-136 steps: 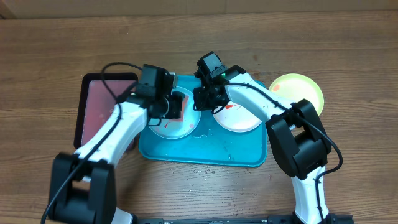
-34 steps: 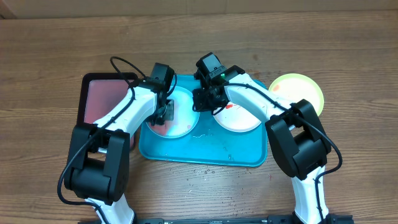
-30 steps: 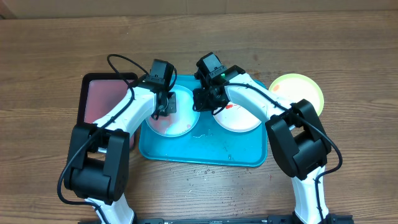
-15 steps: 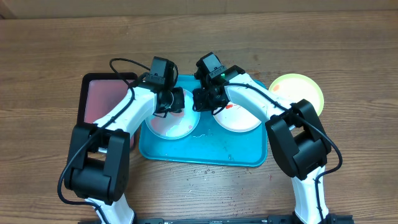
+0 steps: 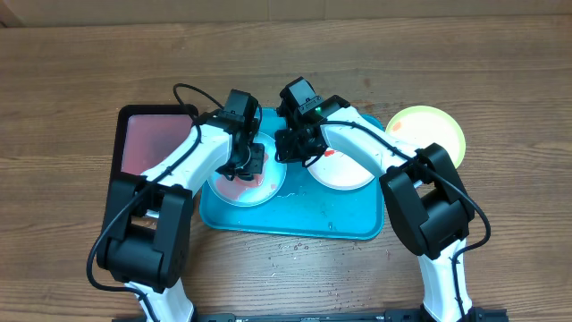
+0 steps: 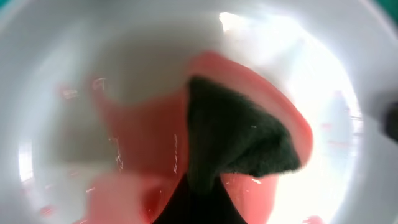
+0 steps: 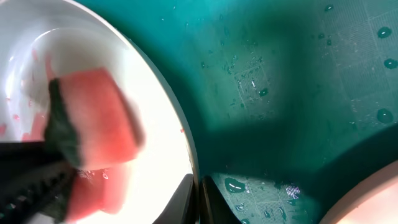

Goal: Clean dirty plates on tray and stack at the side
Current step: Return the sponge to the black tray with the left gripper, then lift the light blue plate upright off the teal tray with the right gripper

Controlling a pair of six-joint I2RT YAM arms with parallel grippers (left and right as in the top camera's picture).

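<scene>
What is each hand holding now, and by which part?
Left hand holds the pink sponge by one end, pressed on the left plate. Right hand pinches that plate's rim.

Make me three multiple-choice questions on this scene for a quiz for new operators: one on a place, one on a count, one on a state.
1. Where is the green plate?
A. On the teal tray
B. Held in a gripper
C. On the table beside the tray

2. How many plates lie on the teal tray?
A. One
B. Two
C. Three

3. What does the left gripper hold?
A. A sponge
B. A plate
C. Nothing

Answers:
1. C: it sits on bare wood, right of the tray.
2. B: only the two white plates lie there, both smeared red.
3. A: it is shut on a pink sponge with a dark green side, pressed into the left plate.
</scene>
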